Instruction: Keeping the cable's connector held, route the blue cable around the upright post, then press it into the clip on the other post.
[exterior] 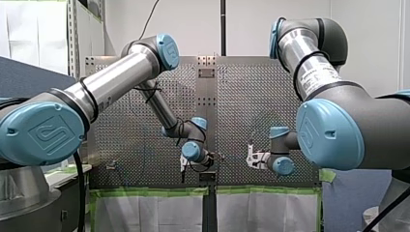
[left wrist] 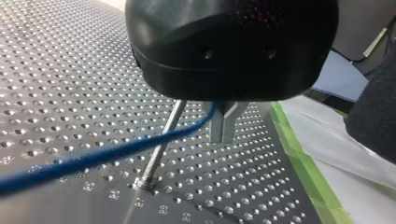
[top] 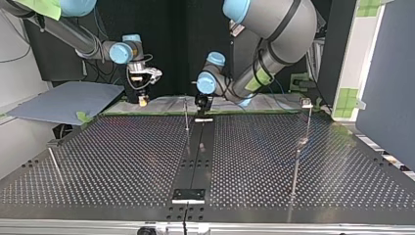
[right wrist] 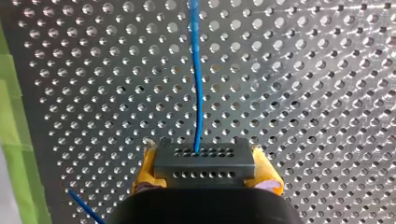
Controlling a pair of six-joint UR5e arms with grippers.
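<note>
In the right wrist view my right gripper is shut on a dark grey connector between yellow pads. The blue cable leaves the connector and runs straight ahead over the perforated table. My left gripper has its metal fingers shut on the blue cable just above the table. From there the cable crosses a thin upright post standing right beside the fingers. Across the table, that post stands beside my left gripper, and my right gripper hangs at the top view's left.
A second thin post with a small clip on top stands at the top view's right. A third post leans near its left edge. Green tape marks the table's edge near my left gripper. A black strip runs down the table's middle.
</note>
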